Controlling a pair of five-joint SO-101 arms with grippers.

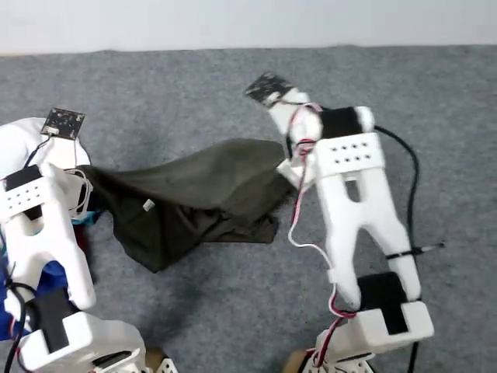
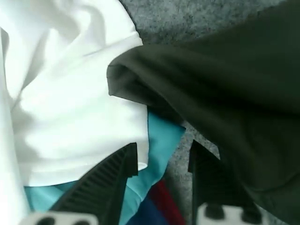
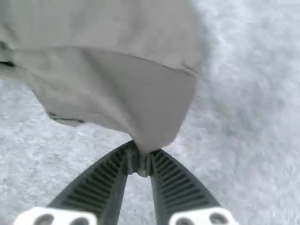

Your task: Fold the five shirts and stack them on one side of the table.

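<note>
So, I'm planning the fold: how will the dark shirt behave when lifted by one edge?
Probably very floppy: the dark shirt sags in folds from where the right tool pinches its edge. Likely light, since that small pinch holds the edge up. It may drag and bunch on the fuzzy grey table rather than slide.

The white shirt (image 1: 17, 144) is cut by the nine-o'clock edge; the left arm (image 1: 43, 233) covers most of the coloured shirts (image 1: 56, 276); the right arm (image 1: 349, 155) hides the olive shirt (image 1: 194, 194)'s tip.

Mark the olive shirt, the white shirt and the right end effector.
olive shirt (image 1: 194, 194), high view, middle of the fabric
white shirt (image 2: 70, 93), left wrist view, centre of the cloth
right end effector (image 3: 139, 161), right wrist view, between its fingertips
</note>
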